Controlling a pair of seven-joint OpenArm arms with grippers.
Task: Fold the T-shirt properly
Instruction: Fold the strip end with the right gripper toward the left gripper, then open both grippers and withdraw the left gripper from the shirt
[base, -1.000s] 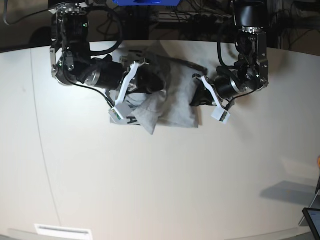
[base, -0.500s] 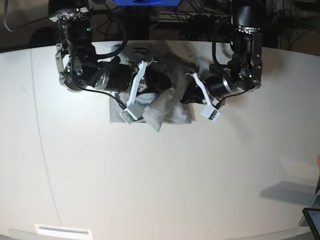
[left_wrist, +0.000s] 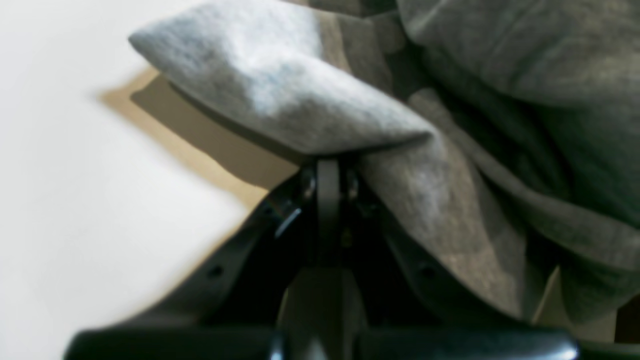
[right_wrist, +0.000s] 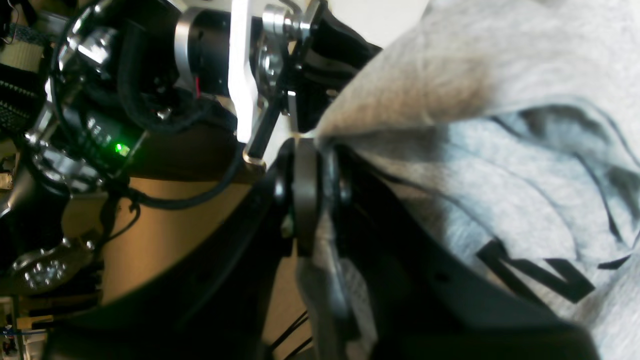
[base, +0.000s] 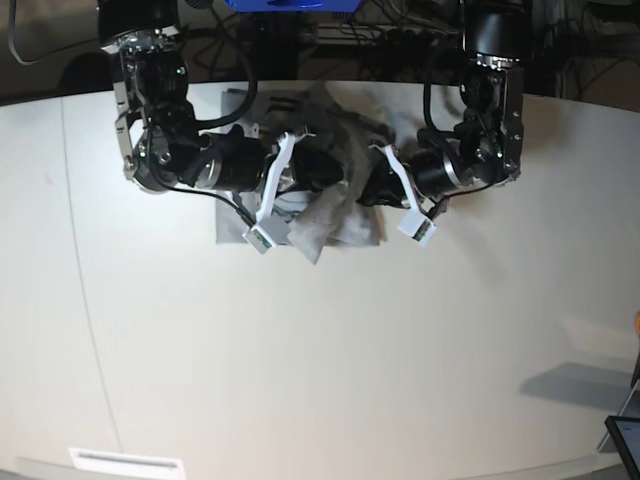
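Note:
The heather-grey T-shirt (base: 333, 222) lies bunched at the back of the white table (base: 320, 350), between my two arms. In the left wrist view my left gripper (left_wrist: 327, 161) is shut on a thick fold of plain T-shirt (left_wrist: 280, 95) cloth lifted off the table. My right gripper (right_wrist: 307, 145) is shut on another edge of the T-shirt (right_wrist: 500, 170), whose black lettering (right_wrist: 530, 270) shows beside it. In the base view the left gripper (base: 372, 190) is on the right of the bundle and the right gripper (base: 318, 176) on its left, close together.
The table's rear edge runs just behind the arms, with cables and a blue frame (base: 290, 4) beyond. A dark screen corner (base: 626, 441) sits at the bottom right and a white label (base: 126, 463) at the bottom left.
Both grippers have drawn toward each other over the last second, each pulling its side of the shirt inward. The cloth is now narrower and more bunched.

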